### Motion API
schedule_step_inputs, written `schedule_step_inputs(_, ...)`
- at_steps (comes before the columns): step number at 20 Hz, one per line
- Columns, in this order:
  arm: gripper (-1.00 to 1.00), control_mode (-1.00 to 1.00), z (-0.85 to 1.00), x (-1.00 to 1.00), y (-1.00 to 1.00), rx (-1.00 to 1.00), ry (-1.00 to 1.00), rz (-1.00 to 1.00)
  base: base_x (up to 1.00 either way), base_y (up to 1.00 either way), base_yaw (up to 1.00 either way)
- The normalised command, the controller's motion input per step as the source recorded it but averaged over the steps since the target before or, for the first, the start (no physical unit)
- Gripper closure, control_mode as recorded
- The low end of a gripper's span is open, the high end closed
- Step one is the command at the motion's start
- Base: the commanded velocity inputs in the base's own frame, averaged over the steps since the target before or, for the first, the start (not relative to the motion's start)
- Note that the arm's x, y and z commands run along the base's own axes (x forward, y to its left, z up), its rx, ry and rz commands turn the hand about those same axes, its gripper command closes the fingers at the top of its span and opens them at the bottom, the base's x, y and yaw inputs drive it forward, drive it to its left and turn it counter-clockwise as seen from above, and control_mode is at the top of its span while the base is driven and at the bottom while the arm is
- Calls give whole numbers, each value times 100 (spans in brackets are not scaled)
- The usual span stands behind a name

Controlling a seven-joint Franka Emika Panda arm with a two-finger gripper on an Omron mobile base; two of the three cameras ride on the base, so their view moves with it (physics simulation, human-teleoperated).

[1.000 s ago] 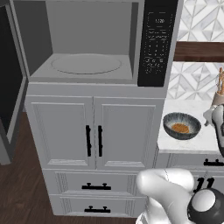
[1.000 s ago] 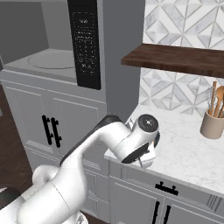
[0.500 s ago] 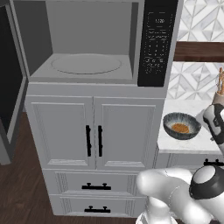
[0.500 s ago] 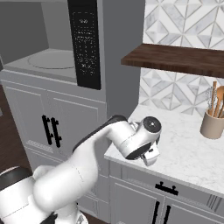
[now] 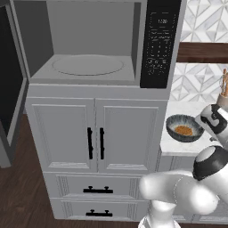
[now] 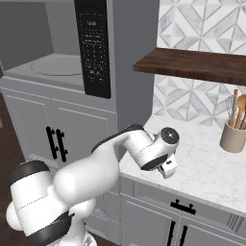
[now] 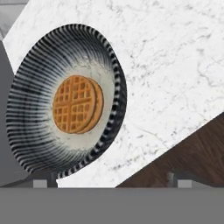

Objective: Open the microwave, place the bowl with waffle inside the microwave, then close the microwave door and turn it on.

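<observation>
Moved: white arm's gripper point(image 7: 109, 181) is brought nearer streaky grey-blue bowl point(image 7: 65, 103) w/ orange-brown waffle point(image 7: 78, 104).
Pincer: apart, nothing held.
Meaning: bowl pickup is being approached.

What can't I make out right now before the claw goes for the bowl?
- Claw: the arm's wrist covers it in the left base view.
- Bowl: right base view, behind the arm.
- Microwave door: left base view, cut by the frame's left edge.
- Keypad labels: too small.
</observation>
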Motion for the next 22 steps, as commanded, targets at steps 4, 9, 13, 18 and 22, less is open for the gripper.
schedule_step_inputs(4,-100,-100,-20,29,-20,0,2,0,0,0,0)
schedule_step_inputs(9,-100,-100,-26,21,-12,0,2,0,0,0,0)
schedule_step_inputs(13,-100,-100,-25,15,-14,0,0,0,0,0,0)
schedule_step_inputs(18,-100,-100,-20,6,-6,0,0,0,0,0,0)
schedule_step_inputs(22,-100,-100,-10,9,0,0,0,0,0,0,0)
